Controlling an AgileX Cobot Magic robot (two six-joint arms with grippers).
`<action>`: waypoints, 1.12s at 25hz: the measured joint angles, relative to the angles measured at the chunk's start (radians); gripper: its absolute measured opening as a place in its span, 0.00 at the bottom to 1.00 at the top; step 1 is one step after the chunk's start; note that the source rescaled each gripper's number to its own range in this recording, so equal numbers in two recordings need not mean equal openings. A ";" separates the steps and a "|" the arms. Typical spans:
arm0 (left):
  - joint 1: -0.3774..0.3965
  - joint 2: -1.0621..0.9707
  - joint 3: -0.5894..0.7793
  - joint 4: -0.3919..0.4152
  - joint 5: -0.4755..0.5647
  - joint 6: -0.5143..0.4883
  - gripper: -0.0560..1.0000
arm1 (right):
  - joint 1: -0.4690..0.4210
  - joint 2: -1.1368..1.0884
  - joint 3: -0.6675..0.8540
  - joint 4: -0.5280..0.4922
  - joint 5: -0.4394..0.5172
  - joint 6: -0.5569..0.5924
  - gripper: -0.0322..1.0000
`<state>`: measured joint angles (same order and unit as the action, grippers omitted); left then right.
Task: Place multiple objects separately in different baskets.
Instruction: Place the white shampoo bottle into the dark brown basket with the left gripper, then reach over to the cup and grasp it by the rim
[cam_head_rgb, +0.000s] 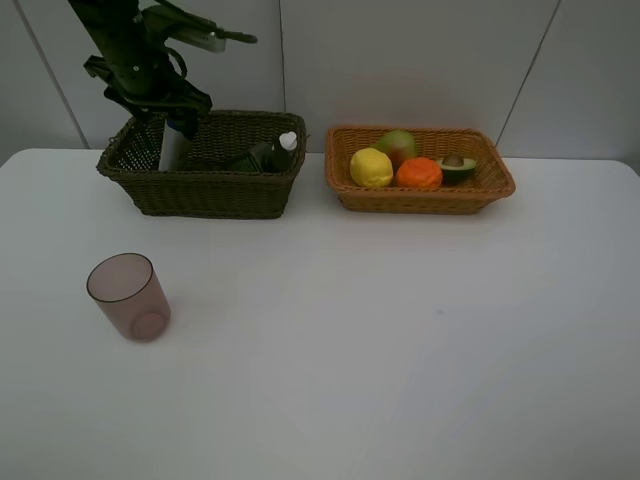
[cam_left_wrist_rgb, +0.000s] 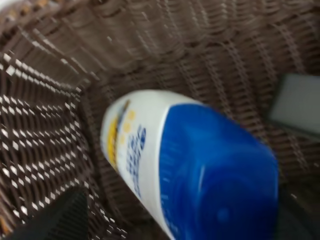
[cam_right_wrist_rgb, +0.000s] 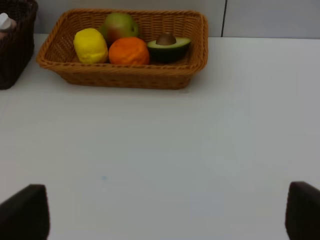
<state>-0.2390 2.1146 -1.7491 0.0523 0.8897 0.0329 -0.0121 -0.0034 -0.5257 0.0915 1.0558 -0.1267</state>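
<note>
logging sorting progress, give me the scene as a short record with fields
dark basket: dark brown woven basket, holds white blue-capped bottle and dark green pump bottle
light basket: orange-tan woven basket, holds yellow lemon, orange, green-red pear, avocado half
still out: translucent pinkish cup, upright on white table
left gripper: open over dark basket
right gripper: open above table
</note>
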 joint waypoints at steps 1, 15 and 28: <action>-0.004 -0.006 0.000 -0.010 0.014 0.000 0.90 | 0.000 0.000 0.000 0.000 0.000 0.000 1.00; -0.065 -0.094 0.000 -0.073 0.155 0.000 0.90 | 0.000 0.000 0.000 0.001 0.000 0.000 1.00; -0.136 -0.255 0.000 -0.081 0.322 0.000 0.90 | 0.000 0.000 0.000 0.001 0.000 0.001 1.00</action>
<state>-0.3748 1.8593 -1.7491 -0.0290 1.2121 0.0329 -0.0121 -0.0034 -0.5257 0.0924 1.0558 -0.1258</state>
